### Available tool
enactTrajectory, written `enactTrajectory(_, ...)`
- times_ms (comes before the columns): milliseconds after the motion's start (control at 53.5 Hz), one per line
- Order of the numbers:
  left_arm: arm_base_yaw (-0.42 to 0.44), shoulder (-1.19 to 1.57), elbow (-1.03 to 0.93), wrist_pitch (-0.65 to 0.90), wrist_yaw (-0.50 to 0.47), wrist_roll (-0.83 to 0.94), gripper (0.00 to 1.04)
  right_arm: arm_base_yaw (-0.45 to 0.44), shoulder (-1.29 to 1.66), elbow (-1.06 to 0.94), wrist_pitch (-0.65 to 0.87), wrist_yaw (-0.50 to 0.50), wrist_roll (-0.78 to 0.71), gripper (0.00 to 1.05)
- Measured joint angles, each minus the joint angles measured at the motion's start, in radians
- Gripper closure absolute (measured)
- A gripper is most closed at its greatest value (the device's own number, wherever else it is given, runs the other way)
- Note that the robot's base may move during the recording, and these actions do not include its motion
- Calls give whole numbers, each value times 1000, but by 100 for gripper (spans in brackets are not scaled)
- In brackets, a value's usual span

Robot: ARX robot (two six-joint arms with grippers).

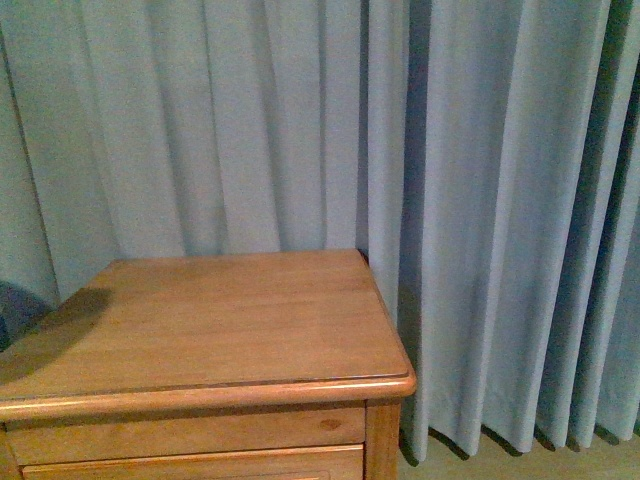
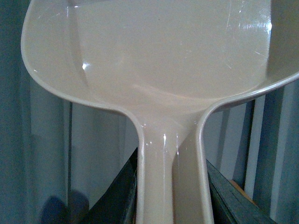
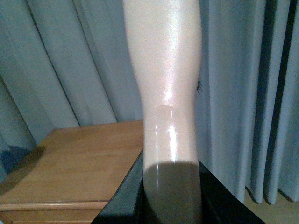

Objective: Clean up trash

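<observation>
The left tool (image 2: 173,198) is clamped on the dustpan (image 2: 163,56). Its two dark fingers (image 2: 114,198) press against either side of the narrow neck of the handle. The pale pinkish-beige scoop spreads wide beyond them, and its glossy inside faces the left wrist camera with nothing lying in it.

The right tool (image 3: 172,198) is pinching a pale handle (image 3: 163,70). This smooth, shiny shaft runs straight out from between its dark fingers (image 3: 124,203), and its far end is cut off by the frame.

In the right wrist view, a wooden worktop (image 1: 220,310) lies beyond the handle and off to one side. The front view shows the same worktop with its rounded front edge and a drawer (image 1: 190,435) under it. A dark shadow falls across its left part. Grey-blue curtain (image 1: 250,120) hangs in folds behind the worktop and to its right, down to a strip of floor (image 1: 560,460).

Neither arm appears in the front view. The trash shows in none of the three views, so its place cannot be told.
</observation>
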Motion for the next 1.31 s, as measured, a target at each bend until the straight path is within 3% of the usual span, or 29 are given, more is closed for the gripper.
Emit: enactTrajectory(1308,2,-2,-3,2,2,0,78,1,-38,-28,-7,27,-8,85)
